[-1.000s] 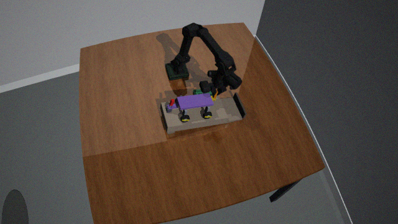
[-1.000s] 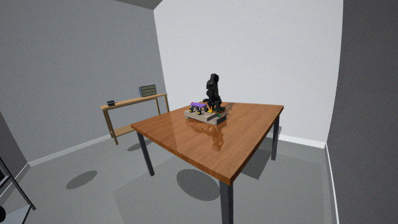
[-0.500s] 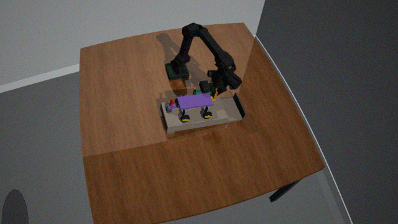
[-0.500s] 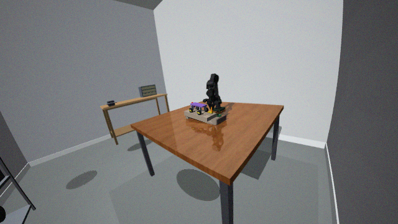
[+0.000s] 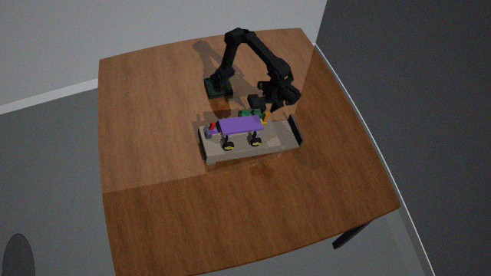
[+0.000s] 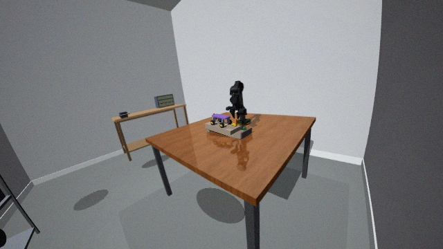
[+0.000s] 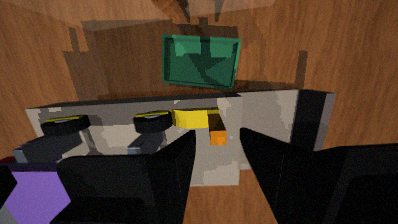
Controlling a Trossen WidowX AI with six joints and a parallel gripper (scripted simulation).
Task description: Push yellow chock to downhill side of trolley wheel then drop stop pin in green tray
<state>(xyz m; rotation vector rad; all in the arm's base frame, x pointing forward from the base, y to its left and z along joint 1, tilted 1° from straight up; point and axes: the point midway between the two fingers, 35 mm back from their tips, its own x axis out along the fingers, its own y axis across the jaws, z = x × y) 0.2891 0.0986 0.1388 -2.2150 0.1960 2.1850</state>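
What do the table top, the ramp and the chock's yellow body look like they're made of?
The table top looks like varnished wood: brown grain streaks and a glossy reflection of the arm. The ramp looks like matte grey stone or concrete, mottled and without shine, though painted board is possible. The chock's yellow body looks like smooth plastic, uniformly coloured; its orange handle looks similar.

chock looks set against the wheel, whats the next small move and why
Probably lift the gripper clear, then head for the red-headed stop pin. Its fingers stand apart on either side of the orange handle, the yellow chock sits against a black trolley wheel, and the pin is still in place.
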